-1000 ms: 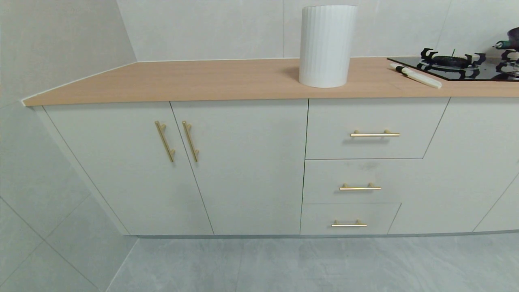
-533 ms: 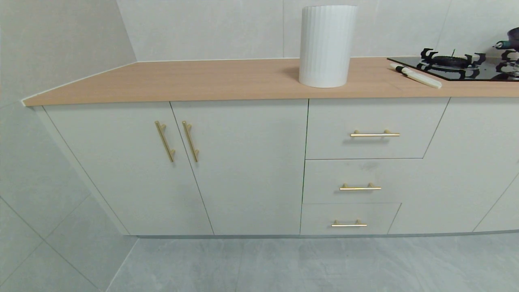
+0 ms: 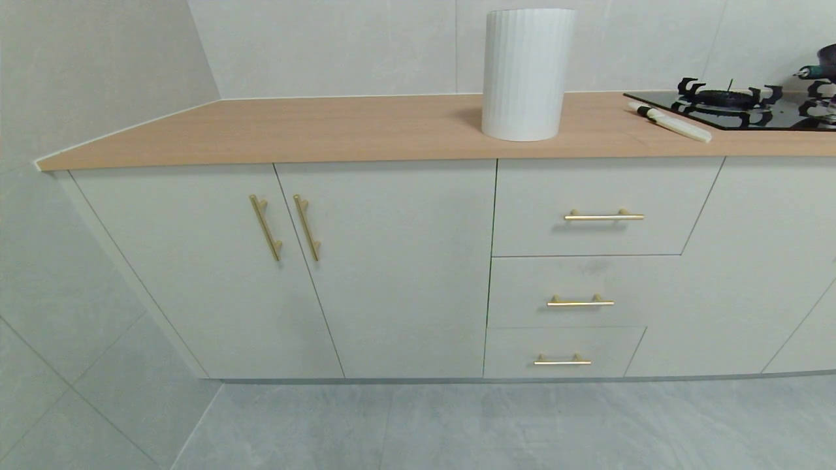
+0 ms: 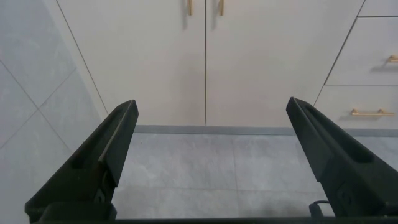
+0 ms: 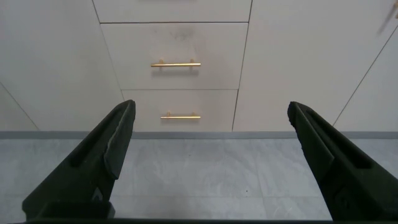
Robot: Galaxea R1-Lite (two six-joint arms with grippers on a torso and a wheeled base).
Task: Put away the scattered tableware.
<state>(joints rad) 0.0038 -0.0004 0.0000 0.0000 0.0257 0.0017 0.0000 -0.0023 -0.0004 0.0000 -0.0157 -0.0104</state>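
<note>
Knife (image 3: 669, 123) beside stove (image 3: 731, 104), near white canister (image 3: 526, 72); left tool (image 4: 210, 106), right tool (image 5: 210, 106) spread.

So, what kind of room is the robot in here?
Most likely a kitchen: a gas hob set in a wooden countertop, drawers below it, and a knife beside the hob.

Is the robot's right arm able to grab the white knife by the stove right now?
Probably not yet. The right gripper hangs open low down, facing the lower drawers, while the white knife lies up on the counter. Nothing covers it, so raising the arm might do.
</note>
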